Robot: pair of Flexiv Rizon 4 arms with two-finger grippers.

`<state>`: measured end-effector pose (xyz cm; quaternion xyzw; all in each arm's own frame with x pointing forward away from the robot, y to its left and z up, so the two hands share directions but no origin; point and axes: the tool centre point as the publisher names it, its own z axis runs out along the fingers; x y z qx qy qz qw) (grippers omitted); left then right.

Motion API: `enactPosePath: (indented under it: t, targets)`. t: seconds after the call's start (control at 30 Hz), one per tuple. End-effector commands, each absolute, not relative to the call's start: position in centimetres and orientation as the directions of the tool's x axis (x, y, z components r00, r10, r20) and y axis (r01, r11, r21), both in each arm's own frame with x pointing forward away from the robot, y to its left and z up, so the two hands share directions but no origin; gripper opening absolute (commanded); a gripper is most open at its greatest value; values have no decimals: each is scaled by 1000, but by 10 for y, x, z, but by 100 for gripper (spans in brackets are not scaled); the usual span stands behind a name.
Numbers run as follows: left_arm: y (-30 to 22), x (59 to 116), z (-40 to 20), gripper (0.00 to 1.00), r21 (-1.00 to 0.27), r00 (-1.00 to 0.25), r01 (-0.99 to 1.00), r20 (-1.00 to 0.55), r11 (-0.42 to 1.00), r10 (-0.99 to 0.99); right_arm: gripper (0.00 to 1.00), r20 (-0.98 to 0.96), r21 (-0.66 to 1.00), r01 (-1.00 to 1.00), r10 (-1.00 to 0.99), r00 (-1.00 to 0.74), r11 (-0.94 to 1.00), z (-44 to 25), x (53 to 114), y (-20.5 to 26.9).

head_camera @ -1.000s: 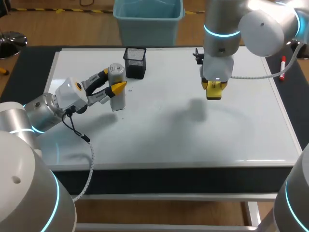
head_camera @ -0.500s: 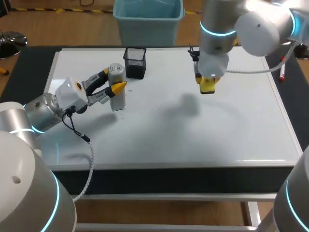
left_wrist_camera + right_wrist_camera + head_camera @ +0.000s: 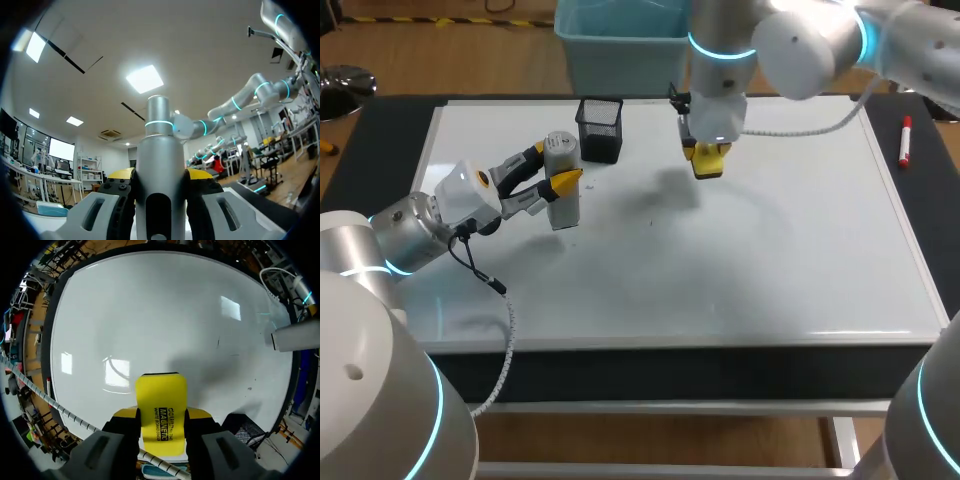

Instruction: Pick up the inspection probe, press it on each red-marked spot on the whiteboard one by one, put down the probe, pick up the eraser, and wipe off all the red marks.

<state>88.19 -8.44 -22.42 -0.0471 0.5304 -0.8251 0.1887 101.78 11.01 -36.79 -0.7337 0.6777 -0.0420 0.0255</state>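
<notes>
Wiping seemed done: your right gripper (image 3: 706, 166) clamped the eraser (image 3: 707, 157) over the whiteboard (image 3: 770, 260), your left gripper (image 3: 552, 168) held the probe (image 3: 563, 200) upright beside the mesh cup (image 3: 600, 128); next, you needed to put the eraser down near the cup.

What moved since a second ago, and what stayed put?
The right gripper, shut on the yellow eraser, moved across the whiteboard toward the robot's left and the far edge, nearer the black mesh cup. Nothing was picked up or let go. The left gripper stayed where it was, holding the grey probe upright beside the cup.
</notes>
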Motion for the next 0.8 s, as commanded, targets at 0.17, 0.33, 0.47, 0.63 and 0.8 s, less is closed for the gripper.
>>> enactPosePath:
  t: [0.17,0.33,0.47,0.63,0.8]
  targets:
    - [-85,882,-223,0,-893,-923,263,-123,-366,-363,0,52,-1,-999,-997,53,-53,-382,1071,134]
    - [-85,882,-223,0,-893,-923,263,-123,-366,-363,0,35,30,-999,-999,36,-35,-386,1088,144]
    - [-85,882,-223,0,-893,-923,263,-123,-366,-363,0,42,40,-999,-999,20,-18,-391,1100,148]
    - [-85,882,-223,0,-893,-923,263,-123,-366,-363,0,40,52,-999,-999,-1,4,-396,1113,148]
    - [-85,882,-223,0,-893,-923,263,-123,-366,-363,0,45,53,-998,-999,-29,31,-401,1124,141]
